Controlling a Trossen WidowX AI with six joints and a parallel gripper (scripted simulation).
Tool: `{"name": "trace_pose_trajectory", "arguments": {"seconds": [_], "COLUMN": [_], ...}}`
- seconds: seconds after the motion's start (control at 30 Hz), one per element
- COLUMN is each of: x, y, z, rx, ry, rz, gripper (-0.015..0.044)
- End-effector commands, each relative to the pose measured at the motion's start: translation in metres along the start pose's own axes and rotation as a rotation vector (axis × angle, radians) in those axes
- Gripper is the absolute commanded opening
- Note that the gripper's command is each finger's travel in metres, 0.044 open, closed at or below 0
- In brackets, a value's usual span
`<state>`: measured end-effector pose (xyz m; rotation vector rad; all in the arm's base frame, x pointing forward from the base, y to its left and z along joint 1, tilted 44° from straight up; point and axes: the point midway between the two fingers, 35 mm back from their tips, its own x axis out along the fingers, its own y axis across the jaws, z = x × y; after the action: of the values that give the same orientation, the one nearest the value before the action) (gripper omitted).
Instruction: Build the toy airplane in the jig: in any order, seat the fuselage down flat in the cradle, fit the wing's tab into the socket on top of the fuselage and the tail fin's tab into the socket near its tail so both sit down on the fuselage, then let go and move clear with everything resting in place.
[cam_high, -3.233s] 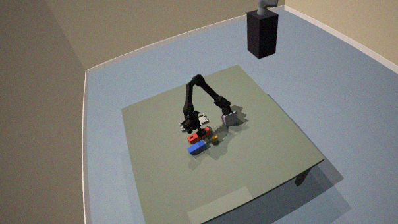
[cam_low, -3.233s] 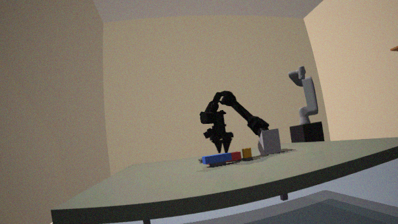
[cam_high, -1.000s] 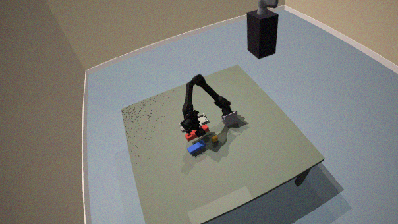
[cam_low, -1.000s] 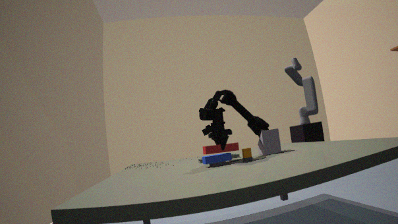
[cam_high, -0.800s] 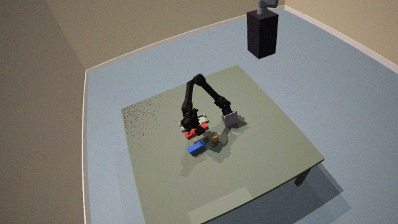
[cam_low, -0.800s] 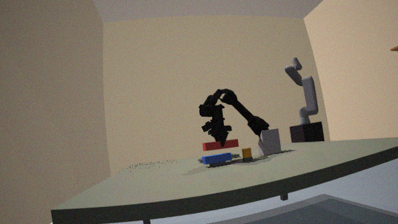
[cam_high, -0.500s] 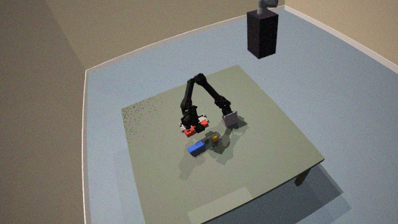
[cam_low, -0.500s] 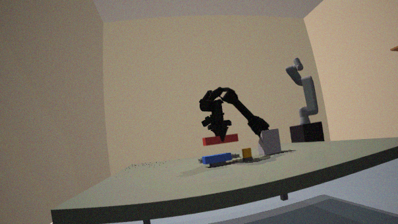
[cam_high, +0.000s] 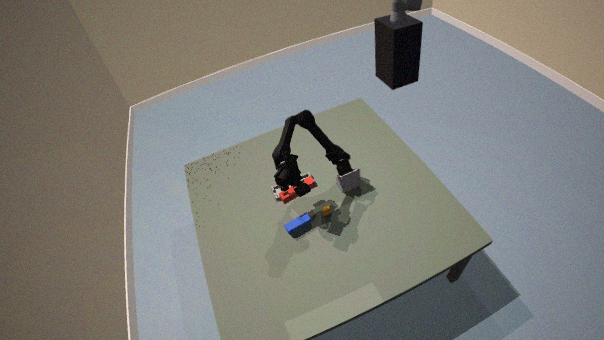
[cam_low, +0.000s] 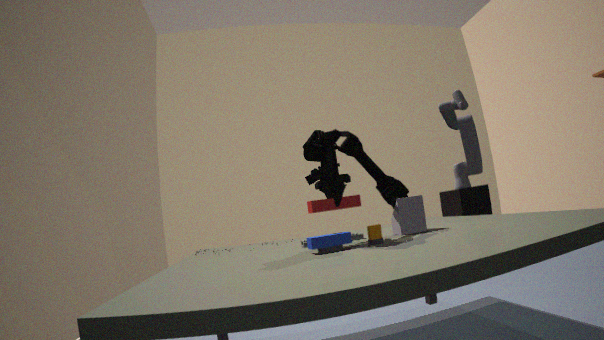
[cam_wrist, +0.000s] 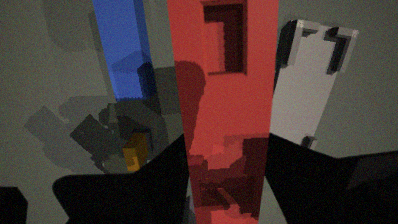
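Hanging level above the table, the red fuselage sits squarely between the fingertips of the gripper, which are clamped on its two long sides. Its rectangular socket faces up, ahead of the fingers. The blue wing and orange tail fin lie apart on the tabletop below; the pale cradle shows on the fuselage's other side.
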<state>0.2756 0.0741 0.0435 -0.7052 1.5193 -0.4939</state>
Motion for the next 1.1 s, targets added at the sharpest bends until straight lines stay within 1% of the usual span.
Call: {"name": "trace_pose_trajectory", "arguments": {"seconds": [0.0,0.53,1.07], "x": [0.003,0.024,0.046], "y": [-0.013,-0.061,-0.108], "z": [0.001,-0.002,-0.016], "rx": [0.013,0.042,0.075], "ry": [-0.001,-0.006,-0.006], "rz": [0.011,0.023,0.015], "gripper": [0.0000,0.0000,0.0000]}}
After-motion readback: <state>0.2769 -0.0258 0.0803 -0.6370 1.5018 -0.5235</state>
